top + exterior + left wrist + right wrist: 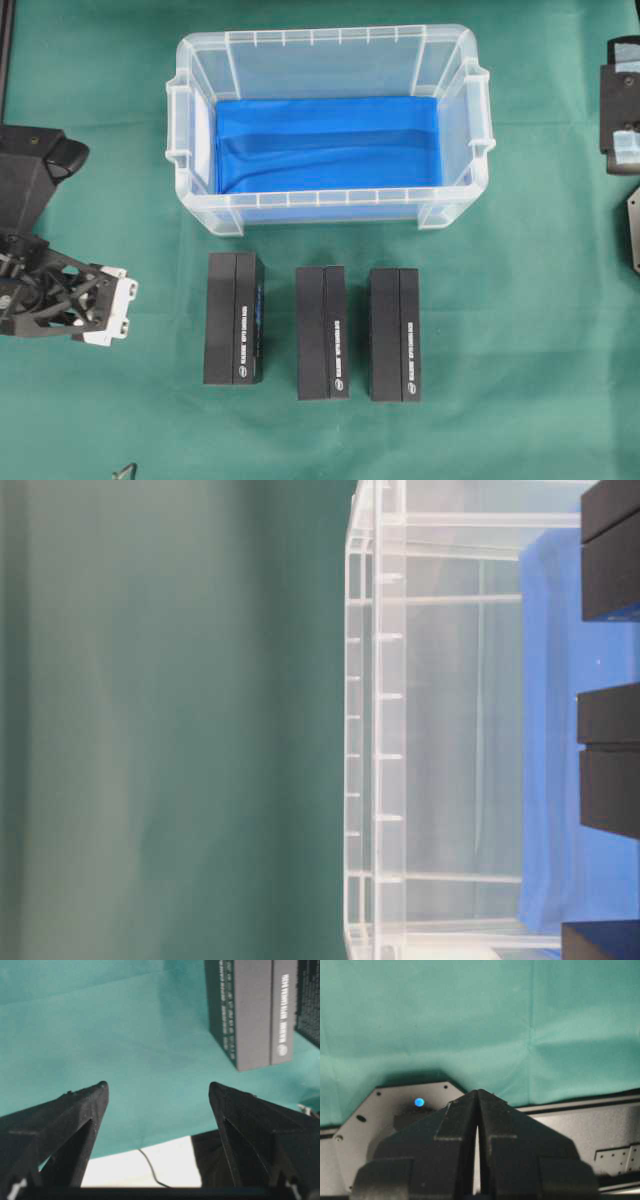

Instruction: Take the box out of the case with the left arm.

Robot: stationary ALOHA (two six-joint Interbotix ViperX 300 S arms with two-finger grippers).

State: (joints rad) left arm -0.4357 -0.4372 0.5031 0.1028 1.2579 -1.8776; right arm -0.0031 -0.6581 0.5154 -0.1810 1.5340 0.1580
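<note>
Overhead view: three boxes [324,331] outside the case [330,205], left claw [100,305] spread, right claw [477,1097] pressed together.

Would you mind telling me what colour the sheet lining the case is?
Blue: the sheet covers the bottom of the clear case, best seen in the overhead view.

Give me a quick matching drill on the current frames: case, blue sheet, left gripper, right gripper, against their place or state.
Things:
1. case
2. blue sheet
3. left gripper
4. right gripper

States:
A. jaws shut, fingertips together
B. lines the bin's bottom
C. jaws wide apart, nothing between them
D. clear, no box inside; three black boxes on the cloth in front

Pairs: 1-D, 2-B, 3-C, 4-A
</note>
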